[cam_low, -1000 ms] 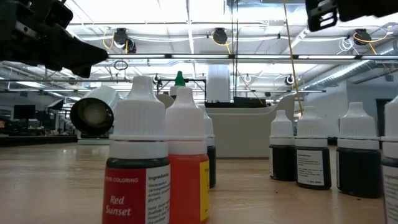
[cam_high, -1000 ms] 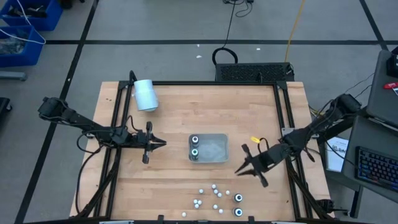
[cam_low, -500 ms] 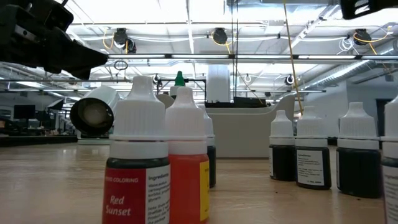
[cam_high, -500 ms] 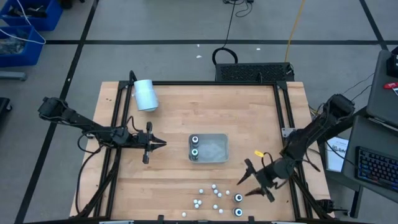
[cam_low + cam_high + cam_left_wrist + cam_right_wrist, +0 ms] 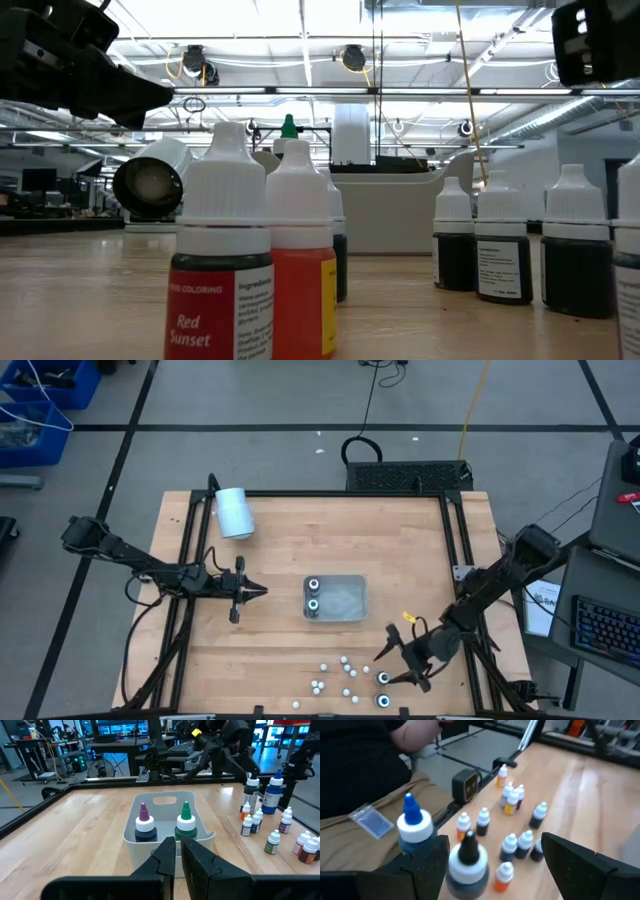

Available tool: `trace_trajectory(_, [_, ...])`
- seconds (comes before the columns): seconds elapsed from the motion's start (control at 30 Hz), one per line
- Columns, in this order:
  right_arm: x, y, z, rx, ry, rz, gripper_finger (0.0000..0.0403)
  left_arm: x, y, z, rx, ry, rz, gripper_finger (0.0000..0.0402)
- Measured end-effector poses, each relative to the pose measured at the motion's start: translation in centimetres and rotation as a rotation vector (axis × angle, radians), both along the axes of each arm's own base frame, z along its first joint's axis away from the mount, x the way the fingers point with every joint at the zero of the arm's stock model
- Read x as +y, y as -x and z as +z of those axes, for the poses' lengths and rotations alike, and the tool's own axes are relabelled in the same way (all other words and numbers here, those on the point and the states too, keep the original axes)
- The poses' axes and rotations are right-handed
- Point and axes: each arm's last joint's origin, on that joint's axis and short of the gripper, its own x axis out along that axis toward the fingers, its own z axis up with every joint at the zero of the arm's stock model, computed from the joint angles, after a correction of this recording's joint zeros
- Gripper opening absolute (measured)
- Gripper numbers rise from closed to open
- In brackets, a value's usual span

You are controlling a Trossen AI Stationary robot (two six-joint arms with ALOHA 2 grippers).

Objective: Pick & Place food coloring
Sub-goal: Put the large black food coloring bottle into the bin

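The right pincer [image 5: 388,666], spread wide, flanks two bigger upright food coloring bottles [image 5: 383,679] at the table's [image 5: 280,530] near edge, small ones [image 5: 345,672] standing beside, while the clenched left pincer [image 5: 262,591] faces the grey tray [image 5: 348,600] holding two upright bottles [image 5: 313,595].

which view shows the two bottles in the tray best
The left wrist view: purple-tipped bottle and green-tipped bottle stand upright in the tray. The high view shows only their tops; the low view only the green tip.
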Motion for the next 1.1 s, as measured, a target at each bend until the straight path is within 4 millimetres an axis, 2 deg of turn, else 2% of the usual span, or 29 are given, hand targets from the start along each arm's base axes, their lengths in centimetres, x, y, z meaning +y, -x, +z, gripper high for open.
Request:
trace_trajectory(0.4, [0.3, -0.2, -1.5, 0.084, -0.044, -0.023, 0.0299, 0.0, 0.0, -0.1, 0.012, 0.0, 0.001, 0.0037])
trace_trajectory(0.7, [0.4, -0.1, -1.4, 0.063, -0.025, -0.006, 0.0295, 0.0, 0.0, -0.1, 0.014, 0.0, 0.0, 0.0037])
trace_trajectory(1.1, [0.5, -0.1, -1.3, 0.079, -0.059, 0.012, 0.0211, 0.0, 0.0, -0.1, 0.014, -0.001, 0.001, 0.0037])
